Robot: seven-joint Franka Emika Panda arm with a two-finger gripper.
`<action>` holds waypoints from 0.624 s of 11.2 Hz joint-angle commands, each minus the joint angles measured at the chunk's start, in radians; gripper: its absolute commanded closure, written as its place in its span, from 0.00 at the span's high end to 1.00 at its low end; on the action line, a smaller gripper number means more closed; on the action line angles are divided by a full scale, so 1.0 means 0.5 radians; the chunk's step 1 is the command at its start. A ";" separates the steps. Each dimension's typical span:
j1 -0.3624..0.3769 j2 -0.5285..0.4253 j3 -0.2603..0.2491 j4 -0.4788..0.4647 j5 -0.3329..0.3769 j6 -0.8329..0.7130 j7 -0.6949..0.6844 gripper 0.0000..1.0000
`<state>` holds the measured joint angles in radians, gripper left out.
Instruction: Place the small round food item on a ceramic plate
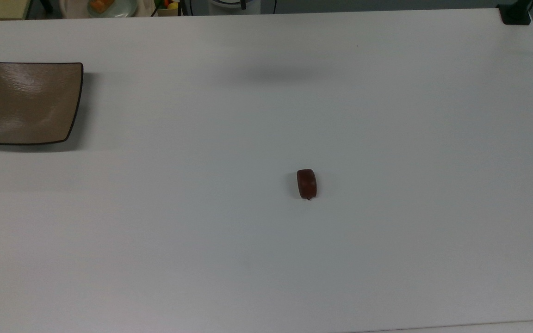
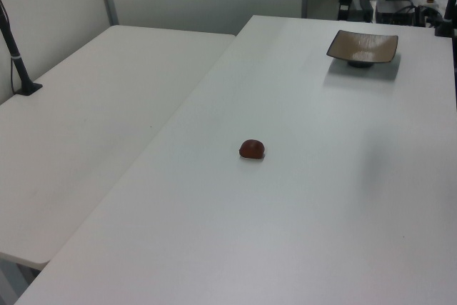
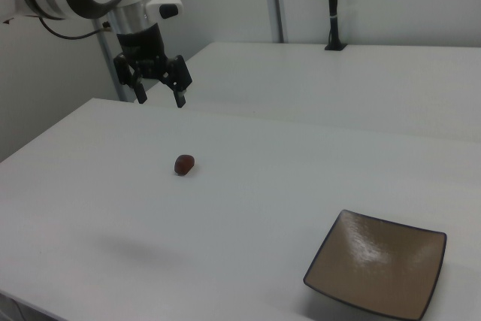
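- The gripper hangs high above the table, fingers apart and nothing between them, up and toward the right view's left of the lump.
- The lump sits alone on the bare tabletop near the middle, well apart from the plate; in the top view it is oblong with its stem tip toward the bottom edge of that picture.
- Step in hand, I'd say, is the reach: nothing is grasped yet.
- To do it well, I'd bring the open fingers straight down over the lump and close across its narrow width, not along its length, so the glossy round sides don't squirt out.
- Go low enough to catch it around its middle without scraping the table; a gentle squeeze should do for something this small.
- The plate is square, tan-brown with a dark rim and raised corners, and holds nothing.
- It stands near the table's edge on the top view's left, so the carry will be a long one.
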<state>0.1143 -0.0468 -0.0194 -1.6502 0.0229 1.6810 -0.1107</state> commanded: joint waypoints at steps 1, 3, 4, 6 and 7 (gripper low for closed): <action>0.017 0.001 -0.007 -0.026 0.046 0.000 -0.030 1.00; 0.017 0.005 -0.007 -0.022 0.046 0.001 -0.030 1.00; 0.020 0.008 -0.007 -0.022 0.046 0.004 -0.030 1.00; 0.020 0.011 -0.007 -0.019 0.046 0.004 -0.030 1.00; 0.020 0.014 -0.007 -0.019 0.049 0.004 -0.030 1.00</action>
<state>0.1202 -0.0360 -0.0193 -1.6522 0.0235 1.6810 -0.1108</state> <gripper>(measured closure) 0.000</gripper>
